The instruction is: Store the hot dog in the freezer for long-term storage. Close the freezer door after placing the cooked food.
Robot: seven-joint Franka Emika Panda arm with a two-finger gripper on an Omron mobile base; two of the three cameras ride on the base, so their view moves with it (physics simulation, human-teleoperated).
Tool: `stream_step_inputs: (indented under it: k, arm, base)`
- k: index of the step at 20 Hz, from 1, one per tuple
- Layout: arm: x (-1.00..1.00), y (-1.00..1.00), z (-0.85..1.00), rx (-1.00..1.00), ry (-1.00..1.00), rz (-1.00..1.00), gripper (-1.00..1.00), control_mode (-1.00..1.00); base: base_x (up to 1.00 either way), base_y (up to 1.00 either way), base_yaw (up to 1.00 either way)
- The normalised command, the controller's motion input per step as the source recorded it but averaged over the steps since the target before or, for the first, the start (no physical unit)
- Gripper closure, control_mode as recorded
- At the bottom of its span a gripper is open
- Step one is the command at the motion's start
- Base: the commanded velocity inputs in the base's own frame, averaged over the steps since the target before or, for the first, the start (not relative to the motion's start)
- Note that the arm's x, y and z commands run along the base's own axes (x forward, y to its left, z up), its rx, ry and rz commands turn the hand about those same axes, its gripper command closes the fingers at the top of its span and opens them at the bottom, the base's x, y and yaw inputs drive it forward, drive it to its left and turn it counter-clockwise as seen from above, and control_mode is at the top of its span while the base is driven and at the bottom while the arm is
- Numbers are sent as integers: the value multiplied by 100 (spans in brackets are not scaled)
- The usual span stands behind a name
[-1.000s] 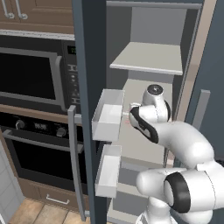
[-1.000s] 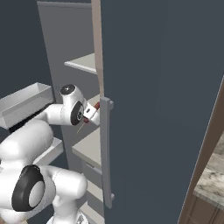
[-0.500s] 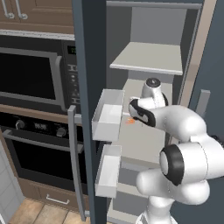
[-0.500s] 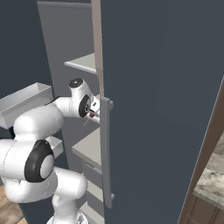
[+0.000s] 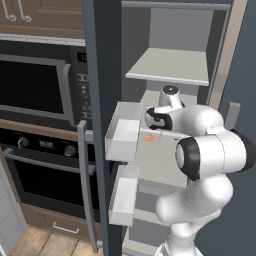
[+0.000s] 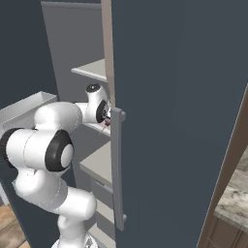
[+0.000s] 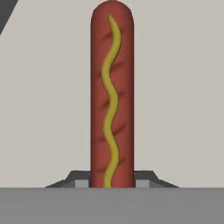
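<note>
A: Pale freezer [image 5: 172, 67] shelving was noted behind the gripper [image 7: 112, 183]. Step?

B: Placement. The hot dog [image 7: 111, 94] was clamped in the jaws, above the middle shelf's front edge. Release, withdrawal and closing of the freezer door [image 5: 102, 125] were judged required.

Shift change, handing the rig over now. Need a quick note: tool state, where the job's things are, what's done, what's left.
Tool: shut on the hot dog, fingertips partway along it; the sausage lies across the tool, over a pale shelf surface.
Freezer: arm reaches inside at the middle shelf.
Freezer door: wide open, its white bins facing the compartment.
Done: door open, hot dog carried into the freezer.
Left: release the hot dog on the shelf, pull the arm out, close the door.
</note>
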Motion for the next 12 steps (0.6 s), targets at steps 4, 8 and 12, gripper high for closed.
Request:
stream_step_inputs:
  k: [4,8,12]
  arm:
    - [52,-9,-21,0,0,0,100,-100]
    - [34,-16,-31,0,0,0,100,-100]
    - [26,-9,-41,0,0,0,100,-100]
  base:
    - [0,0,0]
    - [0,0,0]
    - [0,0,0]
